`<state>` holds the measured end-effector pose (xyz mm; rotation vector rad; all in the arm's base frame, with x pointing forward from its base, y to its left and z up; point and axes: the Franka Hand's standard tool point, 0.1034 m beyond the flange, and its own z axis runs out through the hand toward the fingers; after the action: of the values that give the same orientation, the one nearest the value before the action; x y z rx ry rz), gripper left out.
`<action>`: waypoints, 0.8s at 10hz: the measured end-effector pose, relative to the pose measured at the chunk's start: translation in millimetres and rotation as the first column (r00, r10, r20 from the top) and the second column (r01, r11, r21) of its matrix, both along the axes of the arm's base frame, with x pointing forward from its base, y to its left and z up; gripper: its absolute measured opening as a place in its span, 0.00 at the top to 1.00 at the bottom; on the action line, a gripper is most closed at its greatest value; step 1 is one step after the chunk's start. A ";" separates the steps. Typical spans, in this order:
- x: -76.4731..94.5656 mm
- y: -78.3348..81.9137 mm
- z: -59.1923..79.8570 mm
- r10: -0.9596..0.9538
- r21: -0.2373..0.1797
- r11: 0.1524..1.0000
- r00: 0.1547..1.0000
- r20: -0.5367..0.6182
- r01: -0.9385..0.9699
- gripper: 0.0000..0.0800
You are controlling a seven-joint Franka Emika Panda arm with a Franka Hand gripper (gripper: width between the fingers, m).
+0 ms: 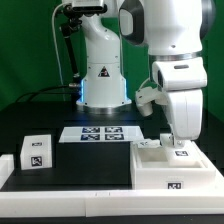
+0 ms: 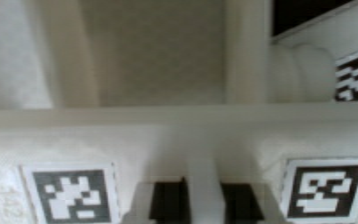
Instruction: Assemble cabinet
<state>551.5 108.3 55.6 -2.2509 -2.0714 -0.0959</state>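
Pincer (image 1: 179, 143) low over white cabinet (image 1: 158, 167)

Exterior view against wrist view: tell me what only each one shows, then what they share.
Only the exterior view shows the arm, the marker board and a small tagged cube. Only the wrist view shows two tags side by side on the cabinet up close, though blurred. Both show the white cabinet itself and some of the black table.
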 end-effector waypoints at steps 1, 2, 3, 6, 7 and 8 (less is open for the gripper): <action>7.3 -1.7 0.2 0.003 0.004 1.000 1.000 0.009 -0.003 0.91; 13.9 -4.0 -0.1 0.001 0.009 1.000 1.000 0.015 -0.002 0.91; 21.8 -3.8 0.3 -0.003 0.013 1.000 1.000 0.024 0.003 0.91; 28.7 -3.0 0.0 -0.006 0.017 1.000 1.000 0.026 0.006 0.91; 28.7 -2.9 -0.2 -0.006 0.016 1.000 1.000 0.022 0.005 0.91; 28.6 -2.5 0.0 -0.006 0.016 1.000 1.000 0.022 0.005 0.91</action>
<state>580.0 105.8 55.7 -2.2568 -2.0676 -0.1380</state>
